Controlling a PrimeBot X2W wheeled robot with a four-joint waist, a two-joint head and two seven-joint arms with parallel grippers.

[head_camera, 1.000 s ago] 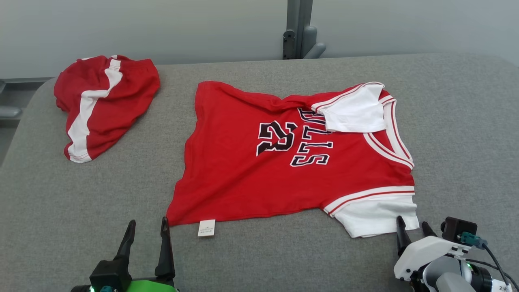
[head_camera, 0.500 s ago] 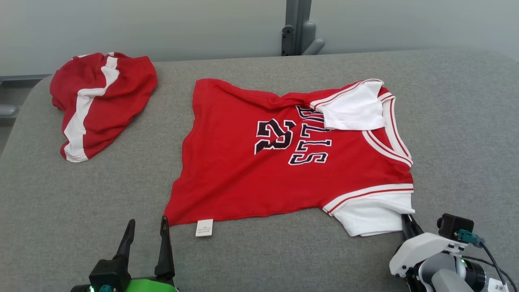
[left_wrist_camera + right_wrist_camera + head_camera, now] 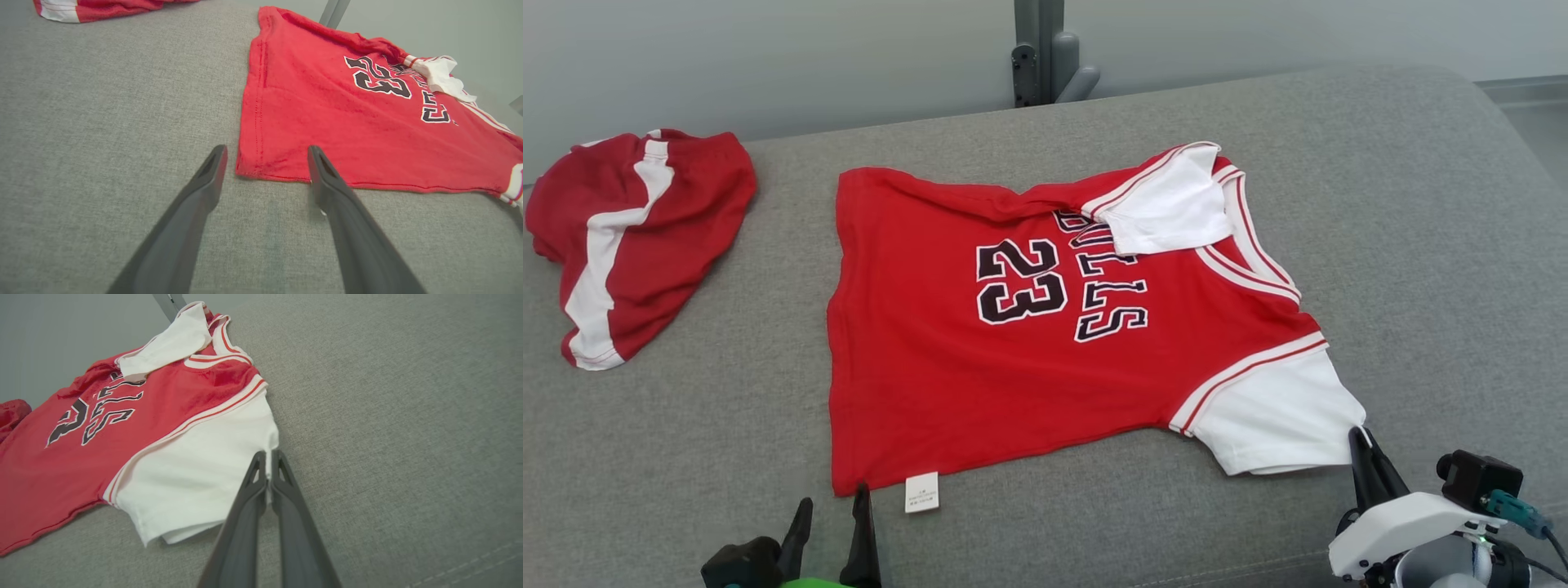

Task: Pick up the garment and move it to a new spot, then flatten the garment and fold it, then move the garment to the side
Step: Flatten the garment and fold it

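A red cloth jersey [image 3: 980, 351] carries the number "23" [image 3: 1021, 280] in black figures edged white, lying sideways to the head camera. At the number's 3 o'clock are matching letters [image 3: 1112, 298], of which "LLS" can be read before a folded white sleeve [image 3: 1168, 214] covers the rest. A small white tag [image 3: 921, 492] at the jersey's 7 o'clock hem bears print too small to read.

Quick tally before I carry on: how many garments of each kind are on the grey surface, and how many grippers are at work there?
shirt: 1
shorts: 1
grippers: 2 (left gripper open at the shirt's near corner; right gripper shut on the shirt's white sleeve)
Total: 4
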